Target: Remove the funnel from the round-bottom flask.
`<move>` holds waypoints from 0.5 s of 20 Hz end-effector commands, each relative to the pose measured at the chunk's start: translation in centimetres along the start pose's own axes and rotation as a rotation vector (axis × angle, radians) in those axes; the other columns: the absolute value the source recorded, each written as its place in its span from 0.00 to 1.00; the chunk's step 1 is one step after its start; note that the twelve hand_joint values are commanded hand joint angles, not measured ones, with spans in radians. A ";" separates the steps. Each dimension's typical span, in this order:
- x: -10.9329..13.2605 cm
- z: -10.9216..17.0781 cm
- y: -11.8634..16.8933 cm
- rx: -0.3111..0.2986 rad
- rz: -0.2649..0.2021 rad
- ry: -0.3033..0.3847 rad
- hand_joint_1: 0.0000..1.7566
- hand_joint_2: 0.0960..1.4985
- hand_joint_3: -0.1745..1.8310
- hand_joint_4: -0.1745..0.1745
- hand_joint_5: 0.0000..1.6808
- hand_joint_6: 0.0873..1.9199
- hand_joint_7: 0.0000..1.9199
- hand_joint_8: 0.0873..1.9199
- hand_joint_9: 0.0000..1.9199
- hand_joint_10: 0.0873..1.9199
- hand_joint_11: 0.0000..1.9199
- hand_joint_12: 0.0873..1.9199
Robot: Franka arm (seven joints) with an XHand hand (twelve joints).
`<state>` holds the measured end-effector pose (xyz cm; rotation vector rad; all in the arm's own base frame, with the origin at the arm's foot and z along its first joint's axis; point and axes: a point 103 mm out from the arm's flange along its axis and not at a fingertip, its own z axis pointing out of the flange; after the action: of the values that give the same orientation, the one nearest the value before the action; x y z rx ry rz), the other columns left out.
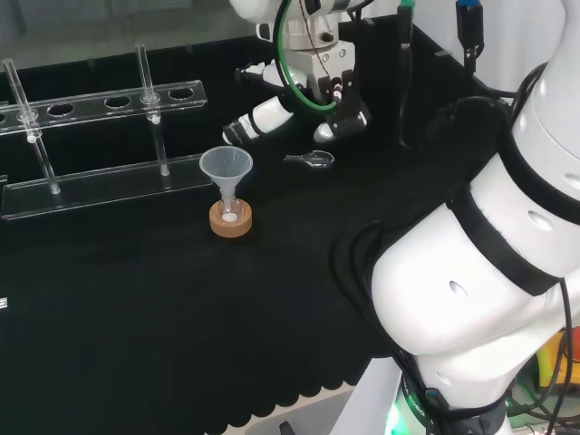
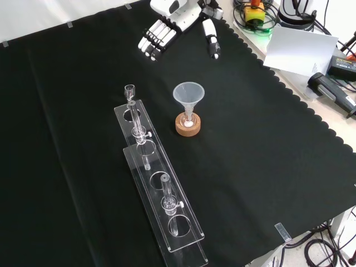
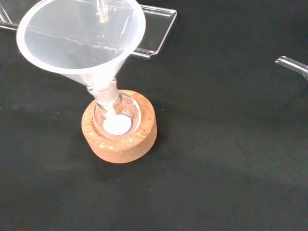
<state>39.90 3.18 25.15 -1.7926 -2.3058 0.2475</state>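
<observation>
A clear plastic funnel [image 1: 226, 167] [image 2: 188, 94] [image 3: 82, 38] stands with its stem in the neck of a small round-bottom flask [image 3: 115, 118] [image 1: 230, 211] [image 2: 188, 122]. White powder lies in the flask's bottom. The flask rests in a cork ring stand [image 1: 231, 221] [image 2: 188, 125] [image 3: 120, 139]. The hand [image 1: 263, 116] [image 2: 167, 30] hovers apart from the funnel, to its right and farther off in the head view, near the top edge in the front view. Its fingers are straight and hold nothing.
A clear acrylic test-tube rack [image 1: 100, 149] [image 2: 158, 183] with glass tubes stands beside the flask, left of it in both fixed views. A small glass piece [image 1: 311, 159] lies on the cloth right of the funnel in the head view. Papers and cables lie off the cloth's scalloped edge [image 2: 300, 105].
</observation>
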 end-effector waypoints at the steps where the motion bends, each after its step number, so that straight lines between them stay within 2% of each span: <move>1: 2.0 -0.5 -0.2 -0.020 -0.020 -0.003 0.13 0.34 0.09 0.39 0.00 0.00 0.00 0.00 0.00 0.00 0.00 0.00; 10: 4.1 0.2 0.0 0.007 -0.024 -0.014 0.12 0.33 0.08 0.33 0.00 0.00 0.00 0.00 0.00 0.00 0.00 0.00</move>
<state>38.97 6.57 25.65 -1.7638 -2.3456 0.2473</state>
